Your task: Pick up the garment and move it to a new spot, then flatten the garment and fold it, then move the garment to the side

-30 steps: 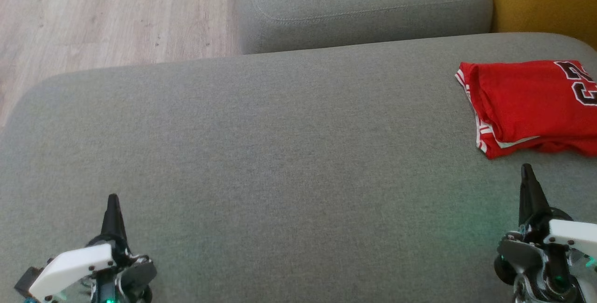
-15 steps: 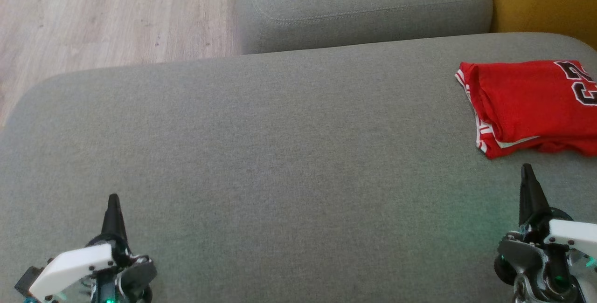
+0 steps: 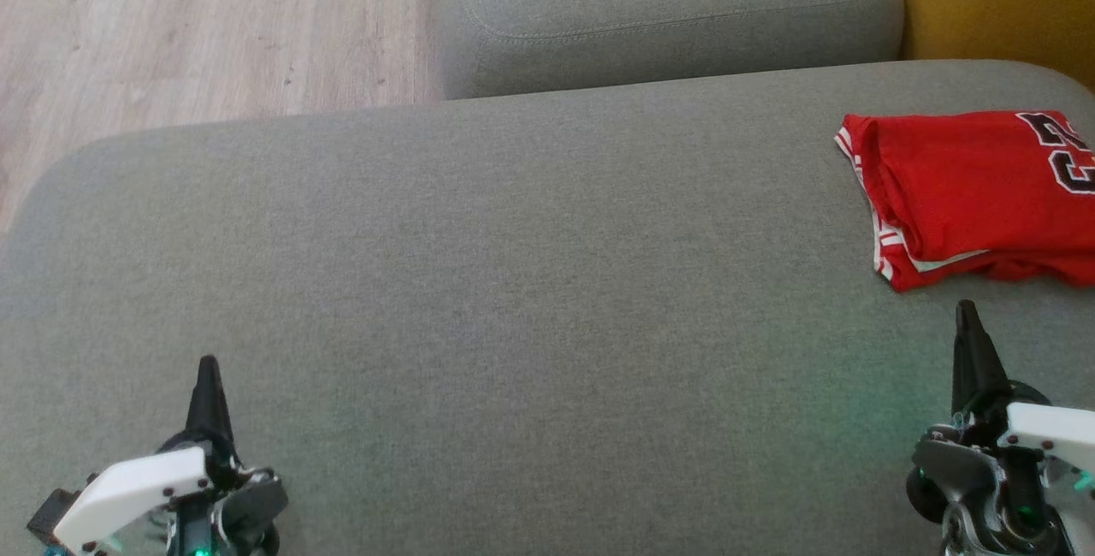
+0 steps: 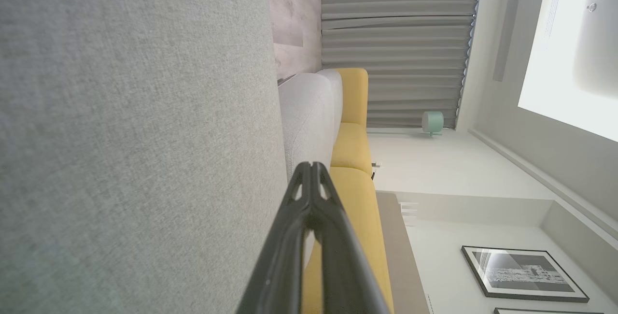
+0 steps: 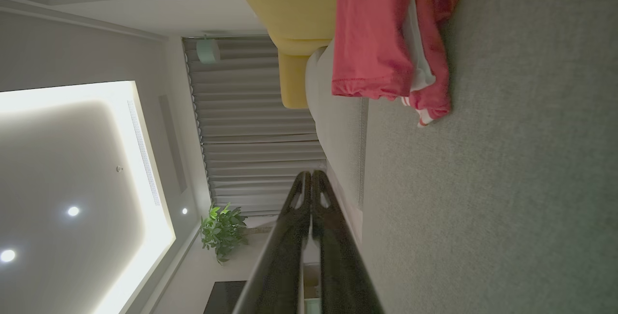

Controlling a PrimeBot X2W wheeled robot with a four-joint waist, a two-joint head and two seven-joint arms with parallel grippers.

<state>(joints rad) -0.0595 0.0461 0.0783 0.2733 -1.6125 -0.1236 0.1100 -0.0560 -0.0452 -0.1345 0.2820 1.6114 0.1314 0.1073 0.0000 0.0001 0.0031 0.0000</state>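
Right gripper (image 3: 967, 321) sat at lower right of the head view, fingers pressed together, empty. Left gripper (image 3: 206, 372) at lower left, also closed, empty. Red garment (image 3: 967, 188) lay folded on the grey cushion (image 3: 513, 282) at the right edge, just above the right gripper's tip, not touching. Its long axis ran left-right, cut off by the frame. Right arm nearer; left well apart.
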